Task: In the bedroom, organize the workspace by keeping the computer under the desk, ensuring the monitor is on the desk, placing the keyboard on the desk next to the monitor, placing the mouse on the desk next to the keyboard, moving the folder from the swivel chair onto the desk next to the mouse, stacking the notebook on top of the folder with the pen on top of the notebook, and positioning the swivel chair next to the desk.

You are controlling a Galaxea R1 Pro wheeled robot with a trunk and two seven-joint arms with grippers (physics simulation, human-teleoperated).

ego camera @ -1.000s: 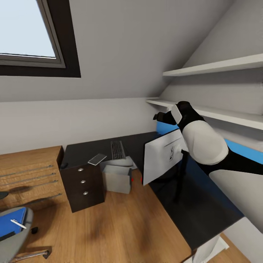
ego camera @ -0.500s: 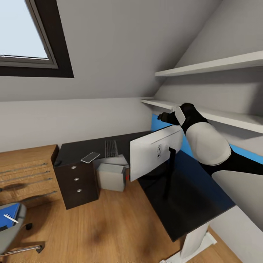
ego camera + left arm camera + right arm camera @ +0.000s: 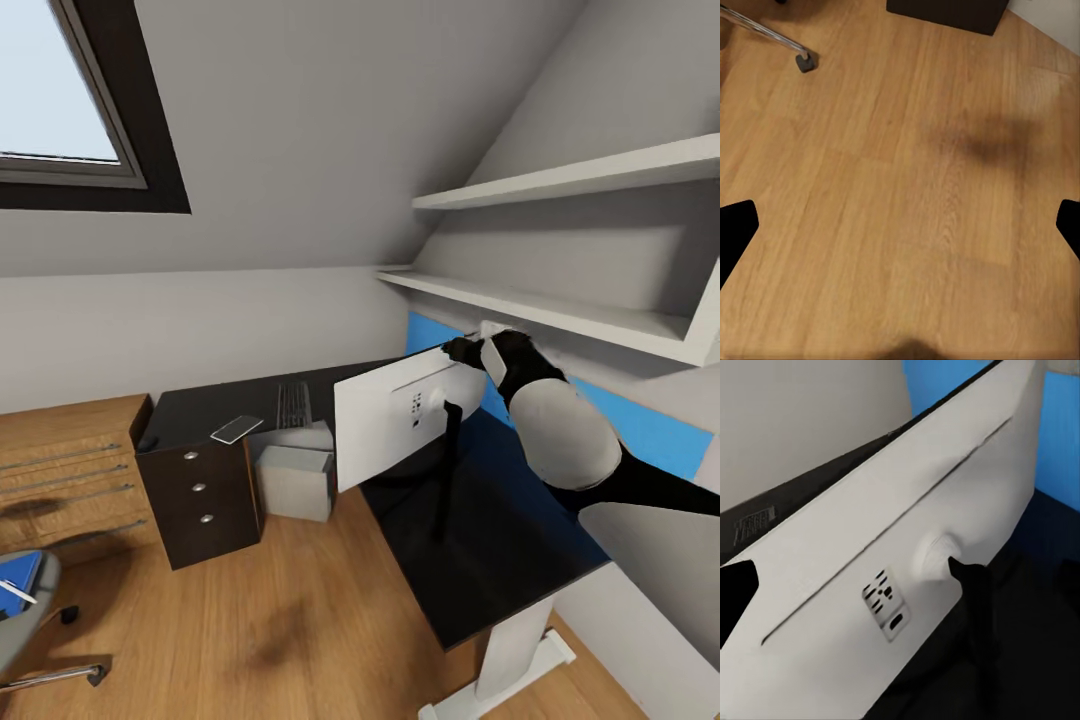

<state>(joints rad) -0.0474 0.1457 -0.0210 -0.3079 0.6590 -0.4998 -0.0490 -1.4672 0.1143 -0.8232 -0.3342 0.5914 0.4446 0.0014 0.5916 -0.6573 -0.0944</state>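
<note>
Head view: right claw [image 3: 466, 349] open near flat white monitor [image 3: 395, 415]; left claw [image 3: 900, 225] apart.

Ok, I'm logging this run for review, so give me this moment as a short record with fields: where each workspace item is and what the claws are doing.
monitor: on the desk, pale back to the head camera
right claw: at the monitor's top edge; open
left claw: open over bare wood floor
keyboard: on the desk's far wing
notebook: on the desk above the drawers
computer: on the floor under the desk
folder: on the swivel chair, with the pen on it
</note>
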